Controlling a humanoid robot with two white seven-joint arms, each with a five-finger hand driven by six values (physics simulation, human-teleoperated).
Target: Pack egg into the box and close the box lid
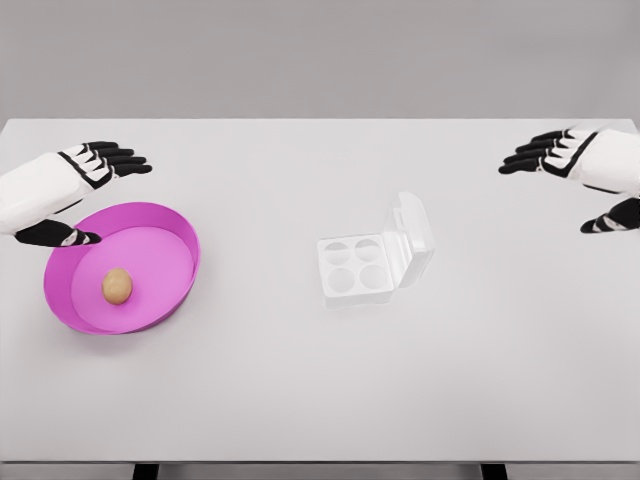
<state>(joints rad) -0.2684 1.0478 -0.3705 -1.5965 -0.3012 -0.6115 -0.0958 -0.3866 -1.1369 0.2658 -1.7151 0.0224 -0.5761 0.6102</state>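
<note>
My spread left hand (85, 170) hovers at left, nearer the egg (117, 286) lying below it in the pink bowl (185, 240); open box (375, 258) waits center.

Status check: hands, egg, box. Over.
Left hand open, above pink bowl rim. Right hand open, far right. Egg in bowl; box open, cells empty. Nothing between them.

White table (300, 400), pink bowl (170, 225) at left, open white egg box (375, 255) near centre
</note>
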